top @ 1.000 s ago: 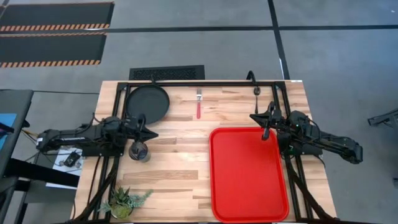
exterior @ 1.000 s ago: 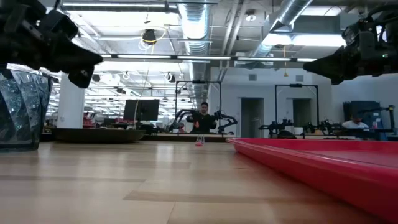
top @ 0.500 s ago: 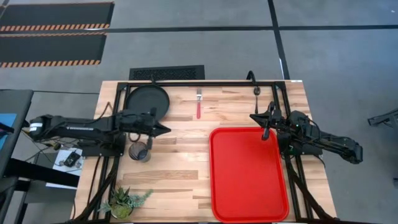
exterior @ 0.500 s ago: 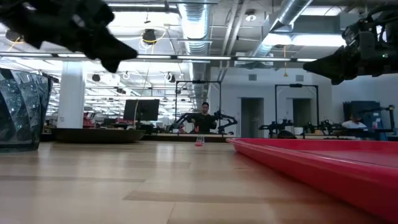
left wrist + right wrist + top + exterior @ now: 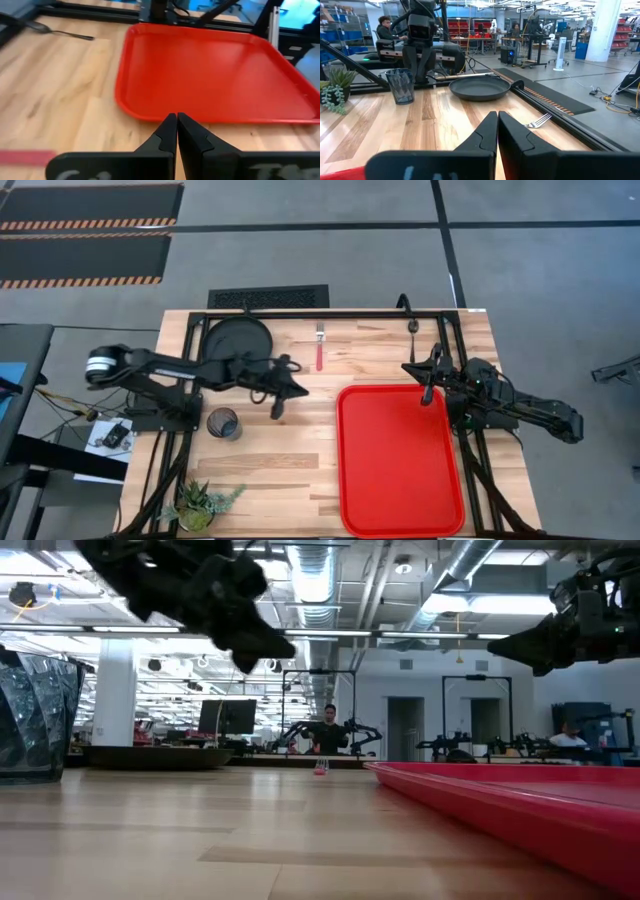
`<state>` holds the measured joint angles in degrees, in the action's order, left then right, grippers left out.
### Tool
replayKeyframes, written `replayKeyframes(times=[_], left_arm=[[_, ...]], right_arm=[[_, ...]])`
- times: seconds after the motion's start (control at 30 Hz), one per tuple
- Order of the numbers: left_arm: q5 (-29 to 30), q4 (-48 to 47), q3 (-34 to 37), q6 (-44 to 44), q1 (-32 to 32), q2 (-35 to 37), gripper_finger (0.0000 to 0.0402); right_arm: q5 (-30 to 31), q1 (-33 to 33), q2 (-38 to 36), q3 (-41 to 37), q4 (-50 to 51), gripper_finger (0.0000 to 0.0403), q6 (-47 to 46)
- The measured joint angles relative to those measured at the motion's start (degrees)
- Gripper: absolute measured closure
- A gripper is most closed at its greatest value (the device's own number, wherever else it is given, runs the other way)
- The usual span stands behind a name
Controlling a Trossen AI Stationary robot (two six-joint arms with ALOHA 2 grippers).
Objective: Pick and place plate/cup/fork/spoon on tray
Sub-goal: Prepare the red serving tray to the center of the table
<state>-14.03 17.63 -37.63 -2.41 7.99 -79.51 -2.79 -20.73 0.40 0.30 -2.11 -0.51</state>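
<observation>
The black plate (image 5: 238, 343) lies flat at the table's far left. The red-handled fork (image 5: 320, 347) lies to its right, and the dark spoon (image 5: 413, 328) lies at the far right. The smoky cup (image 5: 224, 423) stands upright at the left. The red tray (image 5: 398, 460) lies flat on the right half. My left gripper (image 5: 303, 390) is shut and empty, above the bare wood between cup and tray, pointing at the tray (image 5: 210, 70). My right gripper (image 5: 406, 367) is shut and empty, above the middle of the tray's far rim.
A small potted green plant (image 5: 200, 505) stands at the table's near left corner. Bare wood lies between the cup and the tray. A dark frame runs along the table's far and side edges. People and other robot stations show in the room behind.
My left gripper has gone from above the cup toward the table's right edge, stretching out toward the tray's left rim, and stays above the table. The cup stands where it was. My right arm has kept still.
</observation>
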Motion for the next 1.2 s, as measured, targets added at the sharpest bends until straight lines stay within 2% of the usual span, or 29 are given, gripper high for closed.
replayKeyframes(times=[0.17, 0.37, 0.63, 0.7, 0.9, 1.1, 1.2], left_arm=[[-4.20, -2.69, -9.51, 0.33, 0.39, -10.09, 0.0401], [-6.75, -16.92, -26.15, 6.90, 1.05, -22.67, 0.0399], [-5.95, -26.95, -43.34, 9.10, 1.07, -35.74, 0.0351], [-3.95, -28.59, -46.21, 9.19, 1.07, -38.42, 0.0335], [6.76, -28.56, -51.93, 9.94, 1.40, -44.70, 0.0286], [8.28, -30.56, -56.35, 9.92, 3.38, -49.08, 0.0252], [6.61, -31.43, -56.55, 9.93, 4.41, -49.85, 0.0246]], right_arm=[[0.01, 0.01, 0.00, 0.00, 0.00, 0.0365, 0.00], [0.00, 0.01, 0.00, 0.00, 0.00, 0.0365, 0.00], [0.01, 0.01, -0.01, 0.00, 0.00, 0.0365, 0.01], [0.00, 0.00, 0.00, 0.00, 0.00, 0.0365, 0.01], [-0.04, 0.02, -0.02, 0.00, 0.00, 0.0365, 0.01], [-0.07, 0.02, -0.04, 0.00, 0.00, 0.0365, 0.02], [-0.04, 0.00, -0.04, 0.00, 0.00, 0.0365, 0.02]])
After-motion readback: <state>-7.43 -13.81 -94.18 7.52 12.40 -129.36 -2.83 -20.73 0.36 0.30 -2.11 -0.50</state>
